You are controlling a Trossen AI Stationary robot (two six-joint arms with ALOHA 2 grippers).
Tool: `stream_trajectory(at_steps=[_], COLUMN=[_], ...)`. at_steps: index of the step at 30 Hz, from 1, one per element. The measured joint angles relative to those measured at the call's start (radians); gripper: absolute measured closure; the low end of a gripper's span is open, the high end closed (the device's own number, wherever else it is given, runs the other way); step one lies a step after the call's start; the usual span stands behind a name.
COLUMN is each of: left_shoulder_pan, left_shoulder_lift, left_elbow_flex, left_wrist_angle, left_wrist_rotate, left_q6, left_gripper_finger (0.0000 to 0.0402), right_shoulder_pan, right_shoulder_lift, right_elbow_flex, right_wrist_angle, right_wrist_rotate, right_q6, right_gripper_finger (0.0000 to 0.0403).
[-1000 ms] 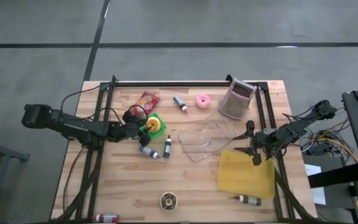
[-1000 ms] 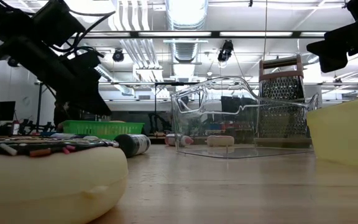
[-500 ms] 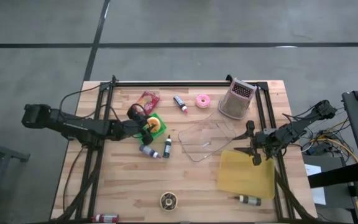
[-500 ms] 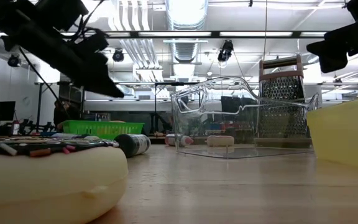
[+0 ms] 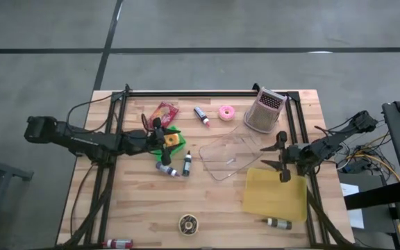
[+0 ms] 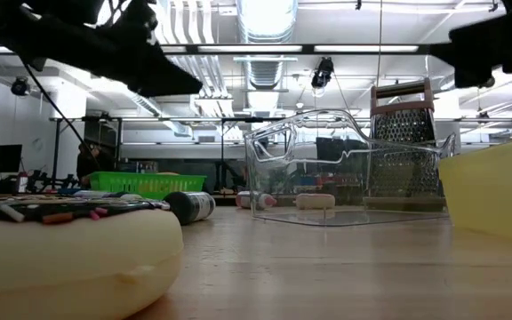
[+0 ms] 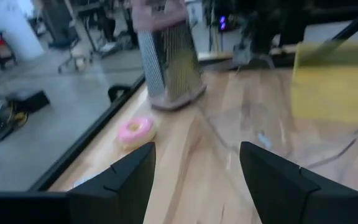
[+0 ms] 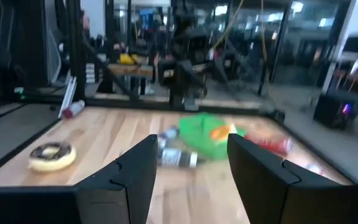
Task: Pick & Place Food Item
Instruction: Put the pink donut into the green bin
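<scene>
Left tool (image 5: 160, 134) spread, empty, over green tray (image 5: 173, 138); right tool (image 5: 276, 156) spread, empty, between clear container (image 5: 232, 154) and yellow bin (image 5: 276, 196)

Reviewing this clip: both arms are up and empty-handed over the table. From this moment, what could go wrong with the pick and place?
1. The left gripper hangs open above the green tray of food; small bottles lie close beside it, so a descent might clip one.
2. The clear plastic container is see-through and sits close to the yellow bin; a drop could miss or land in the wrong one.
3. The right gripper, open, hovers by that container's edge and might knock it.
</scene>
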Motion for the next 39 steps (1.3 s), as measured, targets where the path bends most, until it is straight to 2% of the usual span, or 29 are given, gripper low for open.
stream_trajectory(at_steps=[4, 8, 13, 20, 23, 27, 35, 39], left_shoulder_pan=[0.001, 0.001, 0.001, 0.001, 0.001, 0.001, 0.002, 0.002], left_shoulder_lift=[0.000, 0.000, 0.000, 0.000, 0.000, 0.000, 0.001, 0.001], left_elbow_flex=[0.000, -0.001, -0.002, -0.003, -0.010, -0.029, -0.073, -0.076], left_wrist_angle=[0.032, 0.032, 0.032, 0.020, 0.017, 0.031, 0.106, 0.107], left_wrist_rotate=[0.037, 0.050, 0.063, 0.076, 0.079, 0.079, 0.079, 0.078], left_q6=[0.008, 0.008, 0.015, 0.029, 0.030, 0.030, 0.026, 0.022], left_gripper_finger=[0.0165, 0.0165, 0.0165, 0.0165, 0.0166, 0.0166, 0.0166, 0.0167], right_shoulder_pan=[-0.036, -0.098, -0.187, -0.358, -0.452, -0.592, -0.823, -0.905], right_shoulder_lift=[0.097, 0.218, 0.406, 0.689, 0.811, 0.964, 1.191, 1.311], right_elbow_flex=[0.004, 0.051, 0.172, 0.411, 0.525, 0.680, 0.979, 1.139], right_wrist_angle=[0.112, 0.123, 0.124, 0.065, -0.035, -0.172, -0.405, -0.575], right_wrist_rotate=[0.021, 0.022, 0.004, -0.161, -0.222, -0.354, -0.603, -0.681], right_q6=[-0.056, -0.038, -0.050, -0.090, -0.088, -0.086, -0.085, -0.102], right_gripper_finger=[0.0211, 0.0211, 0.0211, 0.0211, 0.0211, 0.0211, 0.0211, 0.0211])
